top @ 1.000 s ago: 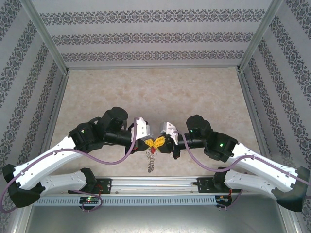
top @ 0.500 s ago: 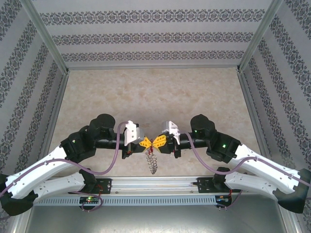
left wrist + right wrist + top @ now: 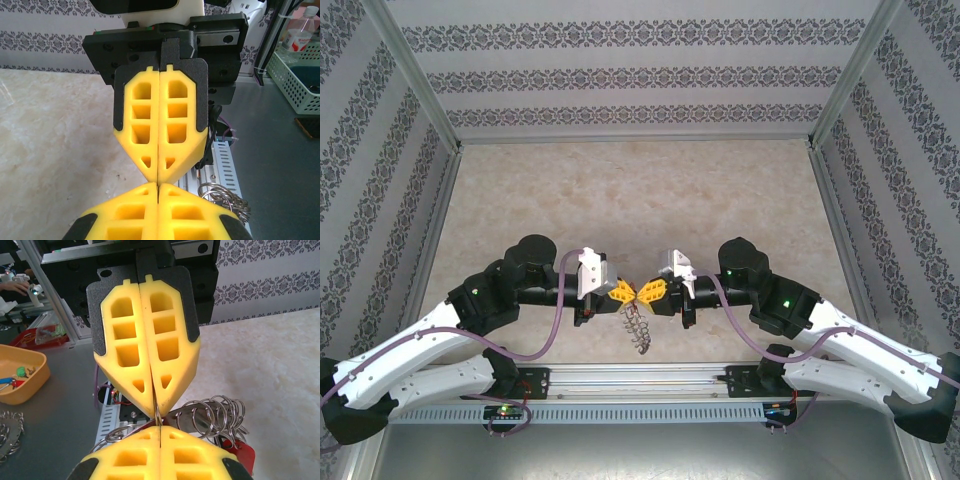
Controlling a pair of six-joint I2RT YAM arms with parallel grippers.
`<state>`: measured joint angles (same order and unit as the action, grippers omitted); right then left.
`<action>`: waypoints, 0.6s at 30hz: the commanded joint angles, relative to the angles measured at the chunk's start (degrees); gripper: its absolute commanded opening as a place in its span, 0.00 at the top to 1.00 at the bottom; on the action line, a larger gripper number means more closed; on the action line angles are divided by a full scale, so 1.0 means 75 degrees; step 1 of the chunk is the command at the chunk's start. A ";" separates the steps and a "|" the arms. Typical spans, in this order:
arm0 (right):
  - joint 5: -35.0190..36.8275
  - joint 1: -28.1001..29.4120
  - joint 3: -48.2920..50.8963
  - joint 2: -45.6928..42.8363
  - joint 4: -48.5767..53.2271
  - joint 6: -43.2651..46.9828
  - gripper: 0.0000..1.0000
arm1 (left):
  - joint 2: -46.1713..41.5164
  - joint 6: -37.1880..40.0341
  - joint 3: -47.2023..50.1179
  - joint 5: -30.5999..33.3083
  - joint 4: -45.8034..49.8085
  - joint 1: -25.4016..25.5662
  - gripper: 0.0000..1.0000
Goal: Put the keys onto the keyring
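Note:
My left gripper [image 3: 623,292] and right gripper [image 3: 650,293] meet tip to tip above the table's near edge. Both sets of yellow fingers are pressed shut. In the right wrist view a thin wire of the keyring [image 3: 220,415] runs from the left gripper's tips [image 3: 152,410] into my right gripper [image 3: 160,427]. The silvery coils bunch to the right of that. A key with a red head [image 3: 240,452] hangs among them. The keyring [image 3: 638,330] dangles below both grippers. It also peeks out beside my left gripper [image 3: 158,184] as coils [image 3: 225,197].
An aluminium rail [image 3: 640,378] runs along the near edge under the grippers. Off the table, an orange tray [image 3: 20,372] holds small items, with loose rings [image 3: 7,432] beside it. A pale green basket [image 3: 297,75] stands on the grey bench. Patterned walls enclose the tabletop.
The left arm has turned its gripper slightly. Both grippers stay tip to tip. The dangling keyring has swung slightly right.

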<state>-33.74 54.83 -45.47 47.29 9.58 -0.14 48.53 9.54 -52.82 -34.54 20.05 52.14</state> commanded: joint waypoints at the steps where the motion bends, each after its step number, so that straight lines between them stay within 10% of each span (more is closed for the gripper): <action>1: -0.0120 -0.0045 0.0122 0.0017 -0.0108 0.0007 1.00 | -0.0118 -0.0094 0.0043 -0.0121 -0.1005 0.0056 1.00; 18: -0.0219 -0.0071 0.0420 0.0038 -0.0430 -0.0228 1.00 | -0.0301 -0.0088 0.0298 0.0036 -0.1667 0.0005 1.00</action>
<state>-33.93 54.35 -43.83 47.62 7.94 -0.99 47.57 9.54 -50.24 -33.82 17.21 52.12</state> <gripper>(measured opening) 0.063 0.046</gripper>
